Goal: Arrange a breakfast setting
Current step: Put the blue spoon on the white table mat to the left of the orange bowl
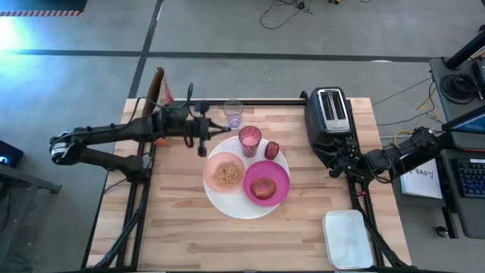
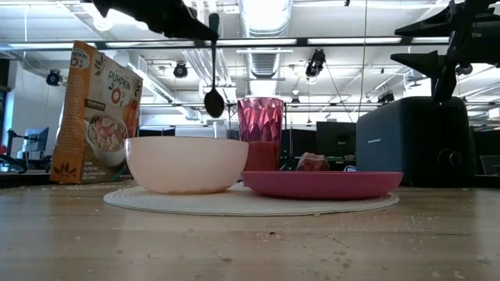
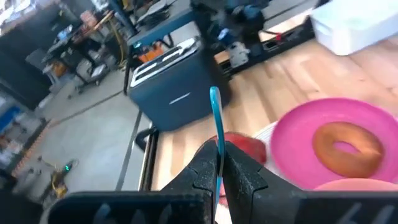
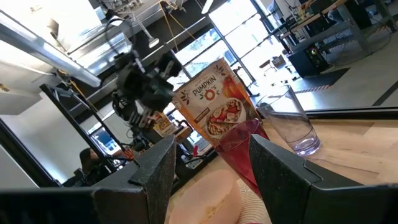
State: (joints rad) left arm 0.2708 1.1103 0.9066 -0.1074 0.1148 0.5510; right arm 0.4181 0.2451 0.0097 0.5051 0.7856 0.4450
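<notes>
We hold the teal-handled spoon (image 3: 216, 134) in the left pincer (image 1: 201, 136), clamped shut on the handle. The spoon hangs nearly upright, its long axis vertical: in the low view its bowl end (image 2: 214, 102) points down, above and just behind the rim of the pale pink bowl (image 2: 187, 164), not touching it.

From above, the left pincer sits at the far-left edge of the large white round plate (image 1: 227, 203), just beside the pink translucent cup (image 1: 249, 139). The pale pink bowl (image 1: 223, 172), which already has cereal in it, lies nearer the front edge of the bench (image 1: 189, 235) than the pincer and slightly toward the right arm's side. The smaller magenta plate (image 1: 282, 183) with the brown bun (image 1: 263, 187) sits beside the bowl, and the small red food (image 1: 272, 149) lies behind it next to the cup.

So we judge that the coming move turns on this: the spoon must travel toward the front of the bench and down, and its upright axis must tip if it is to lie flat by the bowl or lean inside it. The cup stands close to that path.

Our right pincer (image 1: 336, 165) waits with its jaws apart beside the black toaster (image 1: 330, 114), well away from the setting, so the left arm is plainly the nearer one.
</notes>
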